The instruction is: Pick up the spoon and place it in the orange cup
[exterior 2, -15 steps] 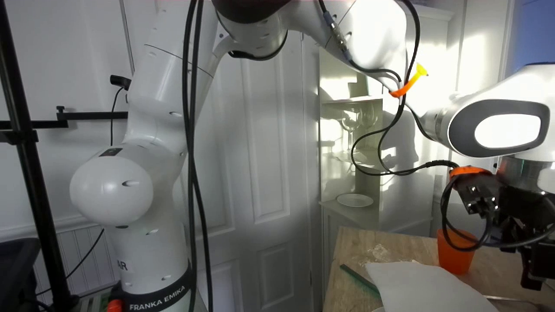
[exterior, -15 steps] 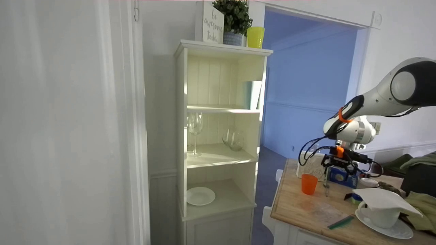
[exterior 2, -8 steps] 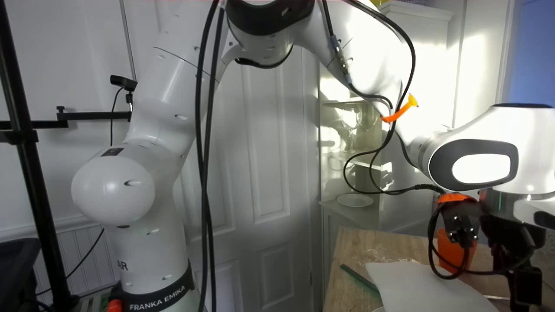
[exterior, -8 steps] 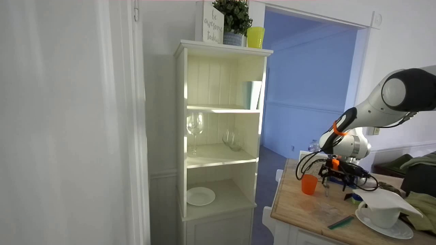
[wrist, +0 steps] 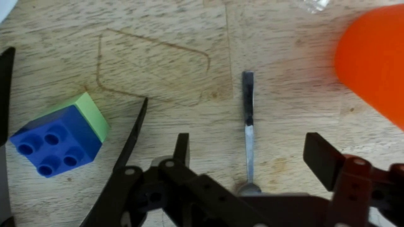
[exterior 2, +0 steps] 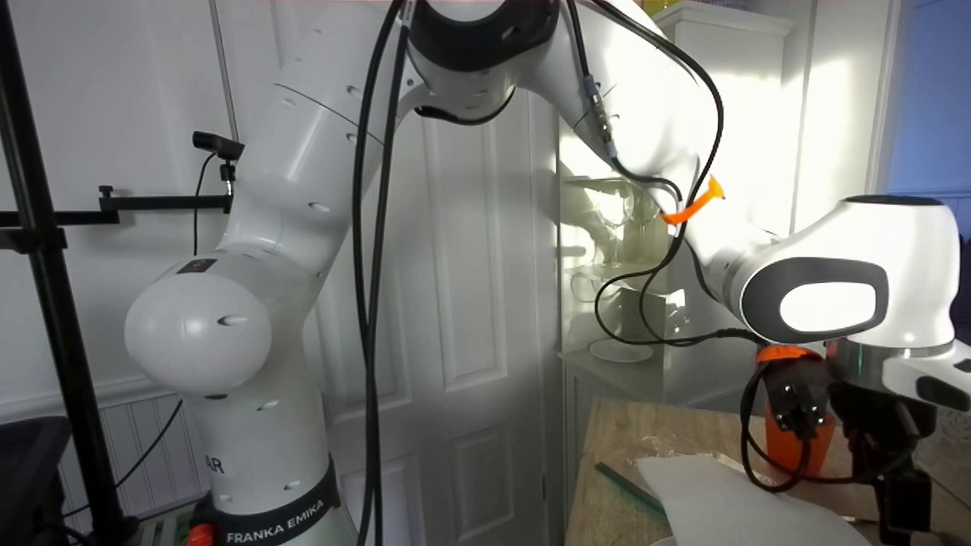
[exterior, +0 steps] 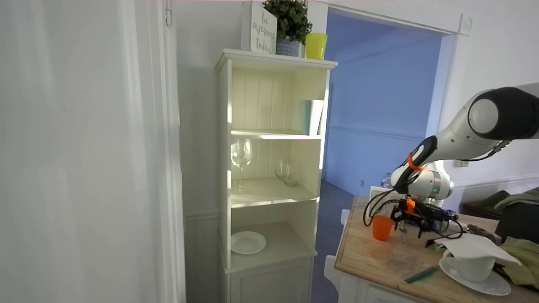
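- Orange cup (exterior: 382, 229) upright on the worktop (exterior: 364, 256); the wrist view catches only part of it, at the right edge.
- Spoon (wrist: 249, 148) lying on the worktop, outside the orange cup and near it. Wrist view: left of the orange cup, dark end toward the top, rounded end toward the bottom and partly covered by the claw (wrist: 248, 153).
- Claw released, jaws spread wide; in the wrist view they show to either side of the spoon. In an exterior view it hangs just right of the orange cup. Height over the worktop hard to judge.
- Arm (exterior: 463, 143) comes in from above and right of the orange cup in an exterior view.
- Black cable (exterior 2: 732, 334) loops in front of the orange cup in an exterior view, hiding some of it.
- Blue block (wrist: 61, 140) and light-green block (wrist: 94, 116) touching, on the far side of the spoon from the orange cup.
- White cup (exterior: 476, 269) on a saucer (exterior: 497, 288), white sheet (exterior: 476, 249) across its top: in an exterior view, nearer the camera than the orange cup and to its right.
- Green strip (exterior: 421, 275) on the worktop, nearer the camera than the orange cup, a little right.
- Cabinet (exterior: 273, 282) well apart from the orange cup, to its left in an exterior view; white plate (exterior: 248, 243) on a shelf, yellow container (exterior: 316, 45) on top.
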Controlling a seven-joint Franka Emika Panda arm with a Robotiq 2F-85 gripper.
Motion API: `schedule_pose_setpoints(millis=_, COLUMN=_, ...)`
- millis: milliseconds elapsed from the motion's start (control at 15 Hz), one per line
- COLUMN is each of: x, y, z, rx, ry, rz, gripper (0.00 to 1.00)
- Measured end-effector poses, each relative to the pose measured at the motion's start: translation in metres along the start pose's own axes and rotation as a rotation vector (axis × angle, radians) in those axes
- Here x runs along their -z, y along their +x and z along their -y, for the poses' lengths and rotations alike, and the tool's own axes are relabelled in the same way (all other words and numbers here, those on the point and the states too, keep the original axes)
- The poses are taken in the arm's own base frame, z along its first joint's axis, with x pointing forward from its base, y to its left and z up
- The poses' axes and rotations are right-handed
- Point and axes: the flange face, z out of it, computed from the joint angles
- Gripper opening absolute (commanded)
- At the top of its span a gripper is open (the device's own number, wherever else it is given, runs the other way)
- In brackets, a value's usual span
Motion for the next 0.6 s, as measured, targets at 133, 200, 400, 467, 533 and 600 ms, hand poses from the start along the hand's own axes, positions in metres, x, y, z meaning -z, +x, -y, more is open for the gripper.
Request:
schedule_pose_setpoints(millis=133, x=-0.0001, y=0.0001, z=-0.0002, rx=-0.001, ry=0.0, rz=0.0, gripper=0.76)
schedule_pose_setpoints(millis=200, x=0.0001, y=0.0004, z=-0.0002, rx=-0.002, ry=0.0, rz=-0.001, gripper=0.71)
schedule_pose_setpoints(millis=400, x=0.0013, y=0.0024, z=0.0006, rx=-0.009, ry=0.001, rz=-0.004, gripper=0.72)
schedule_pose_setpoints(millis=467, x=0.0016, y=0.0036, z=0.0016, rx=-0.009, ry=0.002, rz=-0.006, gripper=0.69)
schedule_pose_setpoints(millis=533, x=0.0013, y=0.0051, z=0.0026, rx=-0.01, ry=0.002, rz=-0.006, gripper=0.7)
schedule_pose_setpoints(millis=600, x=0.0006, y=0.0064, z=0.0039, rx=-0.01, ry=0.0, rz=-0.004, gripper=0.69)
